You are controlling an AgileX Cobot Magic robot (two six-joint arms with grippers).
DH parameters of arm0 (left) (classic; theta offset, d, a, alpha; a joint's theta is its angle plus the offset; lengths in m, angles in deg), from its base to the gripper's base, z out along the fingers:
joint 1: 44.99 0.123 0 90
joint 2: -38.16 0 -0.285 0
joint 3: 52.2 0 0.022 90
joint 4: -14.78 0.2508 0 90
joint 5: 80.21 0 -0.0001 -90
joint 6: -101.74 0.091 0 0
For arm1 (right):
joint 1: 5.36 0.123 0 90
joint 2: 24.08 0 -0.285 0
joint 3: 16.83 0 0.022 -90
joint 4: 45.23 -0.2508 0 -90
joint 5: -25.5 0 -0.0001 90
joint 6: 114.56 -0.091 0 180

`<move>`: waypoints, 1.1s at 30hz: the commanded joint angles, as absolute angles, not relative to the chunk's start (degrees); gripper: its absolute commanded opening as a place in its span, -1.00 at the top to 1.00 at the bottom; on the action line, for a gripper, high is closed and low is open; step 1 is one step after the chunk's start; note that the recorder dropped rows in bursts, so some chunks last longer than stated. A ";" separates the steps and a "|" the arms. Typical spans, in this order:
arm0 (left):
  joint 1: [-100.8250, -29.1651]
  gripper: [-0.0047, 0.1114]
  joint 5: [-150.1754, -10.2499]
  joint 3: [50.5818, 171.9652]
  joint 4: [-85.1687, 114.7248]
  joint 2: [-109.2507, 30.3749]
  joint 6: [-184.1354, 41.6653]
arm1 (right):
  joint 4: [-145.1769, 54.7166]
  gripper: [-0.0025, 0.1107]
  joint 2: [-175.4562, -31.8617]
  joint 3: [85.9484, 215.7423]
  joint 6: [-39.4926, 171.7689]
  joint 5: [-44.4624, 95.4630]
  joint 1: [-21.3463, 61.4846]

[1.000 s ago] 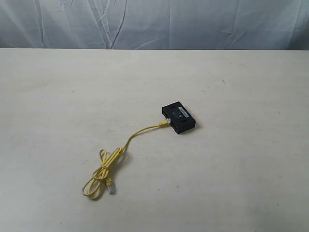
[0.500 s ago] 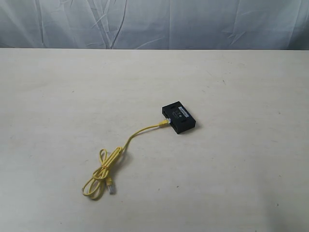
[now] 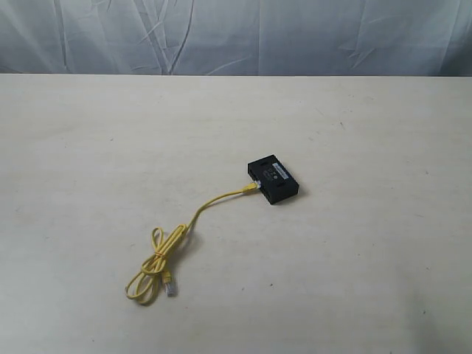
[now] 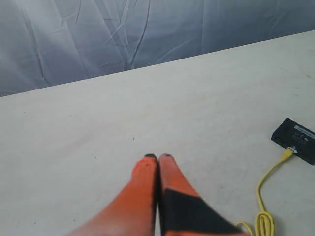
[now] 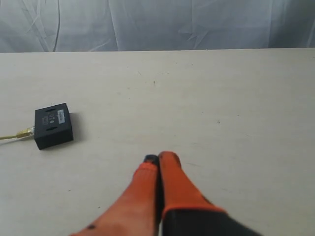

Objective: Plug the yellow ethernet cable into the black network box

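The black network box [image 3: 273, 179] lies flat near the table's middle, also seen in the left wrist view [image 4: 295, 140] and the right wrist view [image 5: 53, 125]. The yellow ethernet cable [image 3: 188, 225] has one plug sitting at the box's left side [image 3: 252, 187]. From there it runs down-left to a small coil, with its clear free plug [image 3: 170, 285] lying on the table. Neither arm shows in the exterior view. My left gripper [image 4: 158, 157] is shut and empty, well away from the box. Just as empty, my right gripper [image 5: 159, 157] is shut and stands apart from the box.
The pale table [image 3: 369, 258] ends at a far edge, where a wrinkled grey cloth backdrop [image 3: 236, 37] hangs. Nothing else lies on the table.
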State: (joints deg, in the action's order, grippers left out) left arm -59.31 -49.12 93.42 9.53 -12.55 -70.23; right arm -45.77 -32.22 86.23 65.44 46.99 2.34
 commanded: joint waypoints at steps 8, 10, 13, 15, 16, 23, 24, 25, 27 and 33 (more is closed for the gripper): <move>-59.15 0.92 -49.46 93.26 9.72 -12.24 -70.35 | -45.62 0.97 -31.86 85.95 65.44 46.09 2.11; -59.15 0.92 -49.46 93.26 9.72 -12.24 -70.35 | -45.62 0.97 -31.86 85.95 65.44 46.09 2.11; -59.15 0.92 -49.35 93.26 9.85 -12.24 -70.35 | -45.62 0.97 -31.86 85.95 65.44 46.09 2.11; -59.15 0.92 -49.35 93.26 12.87 -12.24 -70.15 | -45.62 0.97 -31.86 85.95 65.44 46.09 2.11; -59.15 0.92 -49.35 93.26 13.52 -12.24 -70.43 | -45.62 0.97 -31.86 85.95 65.44 46.09 2.11; -55.46 0.92 -50.79 85.68 12.51 -6.35 -70.58 | -45.74 0.97 -31.86 85.95 65.44 46.09 2.11; -54.45 0.92 -51.65 83.61 12.41 -4.22 -70.69 | -45.74 0.97 -31.86 85.95 65.44 46.09 2.11; -53.80 0.92 -52.58 81.85 12.41 -2.66 -70.69 | -45.74 0.97 -31.86 85.95 65.44 46.09 2.11; -52.30 0.92 -54.07 77.40 12.41 1.50 -70.69 | -45.74 0.97 -31.86 85.95 65.44 46.09 2.11; -48.35 0.92 -58.40 65.76 13.38 13.43 -70.69 | -45.74 0.97 -31.86 85.95 65.44 46.09 2.11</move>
